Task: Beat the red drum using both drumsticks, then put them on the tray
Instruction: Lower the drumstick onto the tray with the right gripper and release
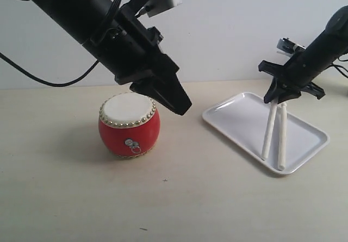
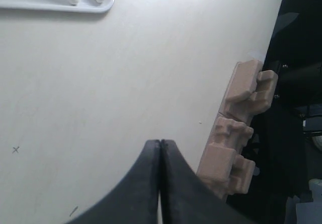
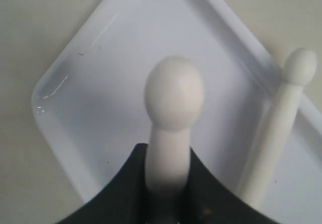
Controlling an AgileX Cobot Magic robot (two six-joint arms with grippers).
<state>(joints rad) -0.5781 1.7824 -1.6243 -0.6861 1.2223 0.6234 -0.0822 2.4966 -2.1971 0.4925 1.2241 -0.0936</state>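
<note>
Exterior view, drumsticks [image 1: 269, 133] near upright, tips on tray [image 1: 239, 119], one in right pincer [image 1: 278, 100]

Bright, flat light, slightly washed out. The red drum [image 1: 129, 125] casts a soft, faint shadow on the table [image 1: 54, 198] to its left in the exterior view. Thin glare streaks the tray [image 1: 244, 119] at its drum-side corner. Up close, the drumstick [image 3: 174, 98] is blurred, out of focus.
</note>
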